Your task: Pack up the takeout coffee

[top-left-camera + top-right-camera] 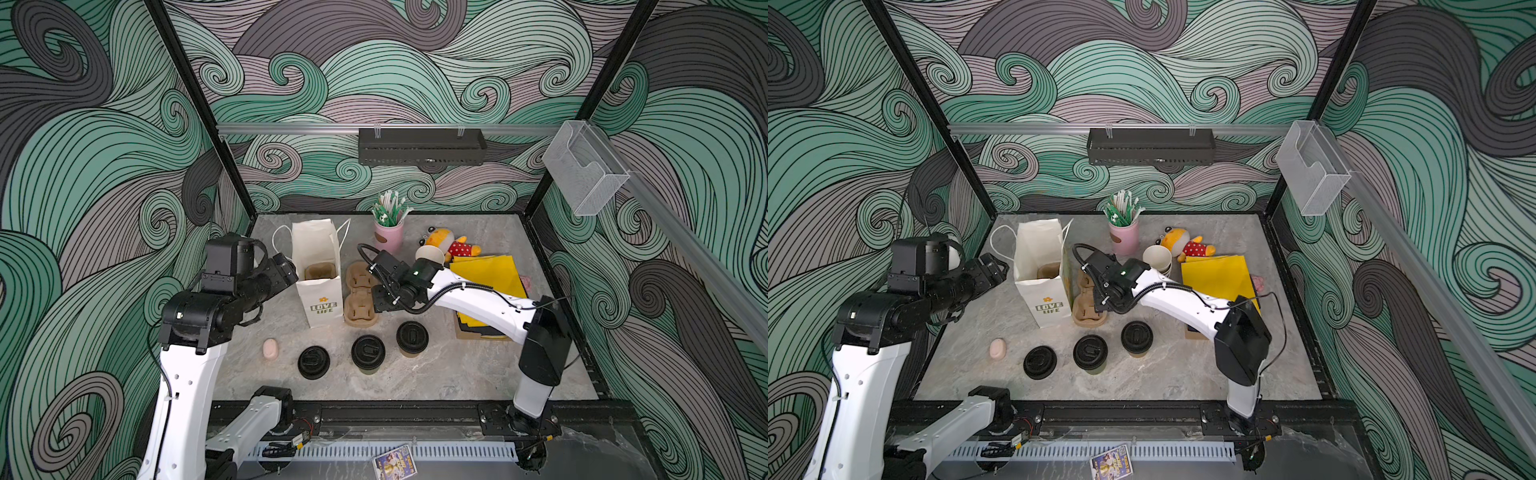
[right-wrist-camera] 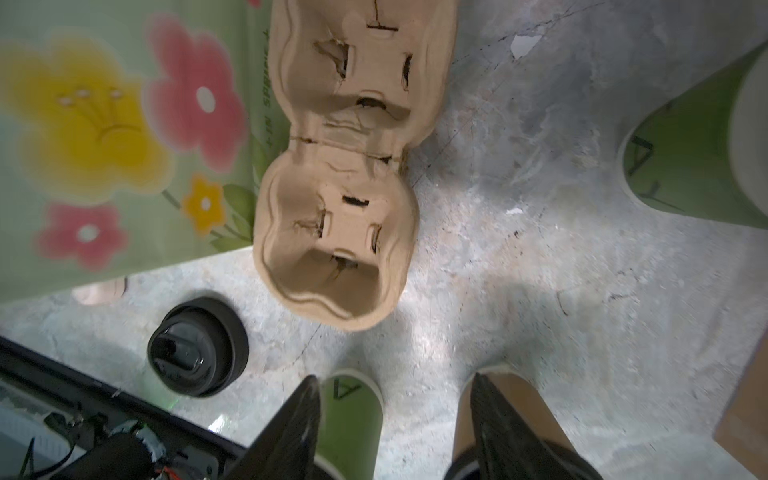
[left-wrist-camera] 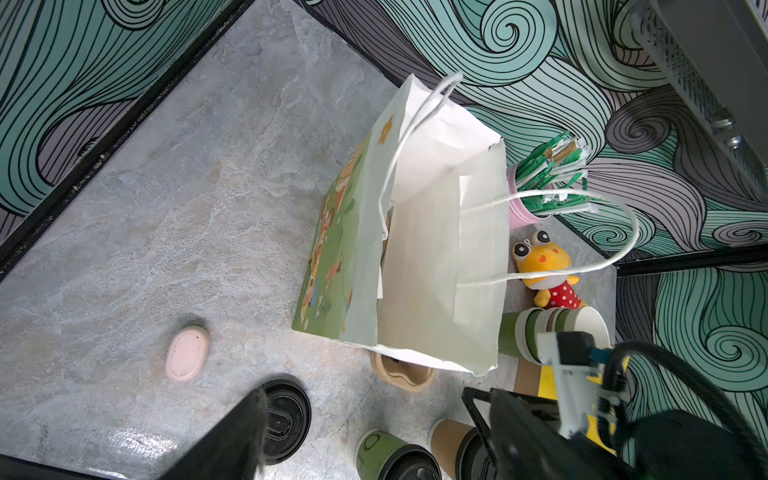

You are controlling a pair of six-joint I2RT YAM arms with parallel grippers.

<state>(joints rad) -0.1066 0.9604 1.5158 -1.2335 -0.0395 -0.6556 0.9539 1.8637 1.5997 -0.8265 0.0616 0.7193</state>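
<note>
Grey marbled worktop (image 1: 457, 374) inside swirl-patterned walls; both lidded cups stand at the front, outside the bag.

Green cup (image 1: 368, 351) and brown cup (image 1: 412, 337) stand side by side, apart from the paper bag (image 1: 322, 299), their walls nearly hidden under black lids in both top views. Right jaws hang by the cup carrier (image 1: 359, 303), tips hidden from above. The right wrist view shows them partly spread, gripping nothing, with both cups cut off. Left jaws, wide and empty, sit beside the bag, which seems to hold another carrier.

Swirl-patterned walls (image 1: 374, 62), grey marble tabletop (image 1: 457, 374)
</note>
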